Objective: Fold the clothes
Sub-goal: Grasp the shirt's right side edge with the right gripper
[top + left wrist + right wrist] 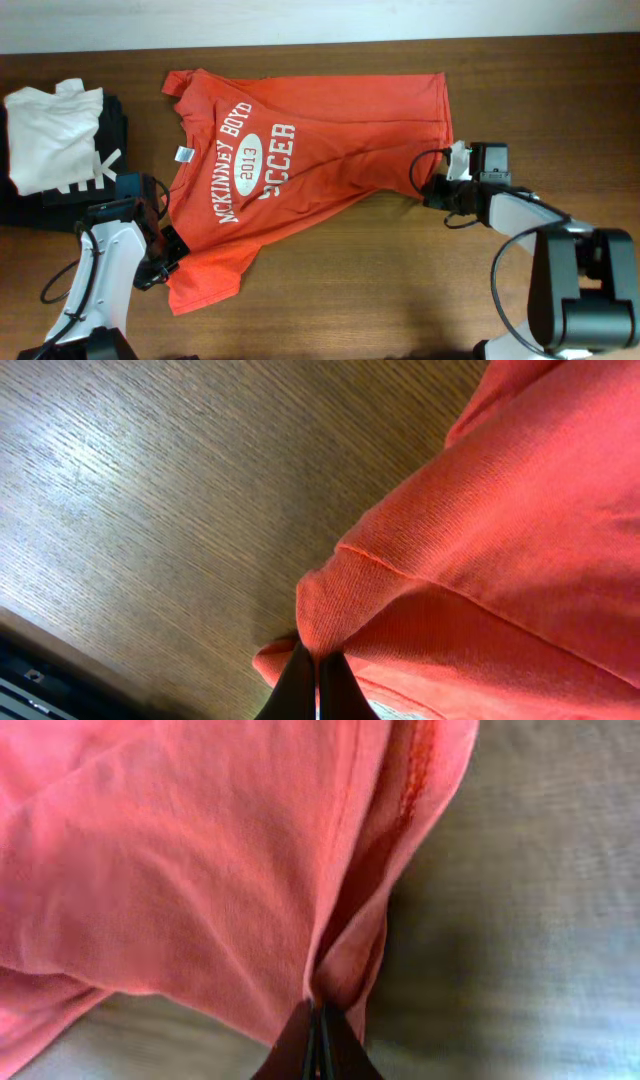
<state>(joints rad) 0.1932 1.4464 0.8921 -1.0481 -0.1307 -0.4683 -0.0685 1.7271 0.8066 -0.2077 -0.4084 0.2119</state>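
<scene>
Clamping rumpled orange-red knit T-shirt (330, 130), closed tight: left claw (318, 682) on fold & right claw (318, 1042) on hem.

The orange-red T-shirt (500, 560) fills the right half of the view, its ribbed knit bunched into soft folds, and a stitched hem line crosses it on a slant. At the bottom middle, the left gripper (318, 680) has its dark jaws pressed together on a pinched fold of the cloth. Bare wood-grain bench (150, 490) shows to the left and above. A dark strip (40, 670) in the lower left is too unclear to identify.
</scene>
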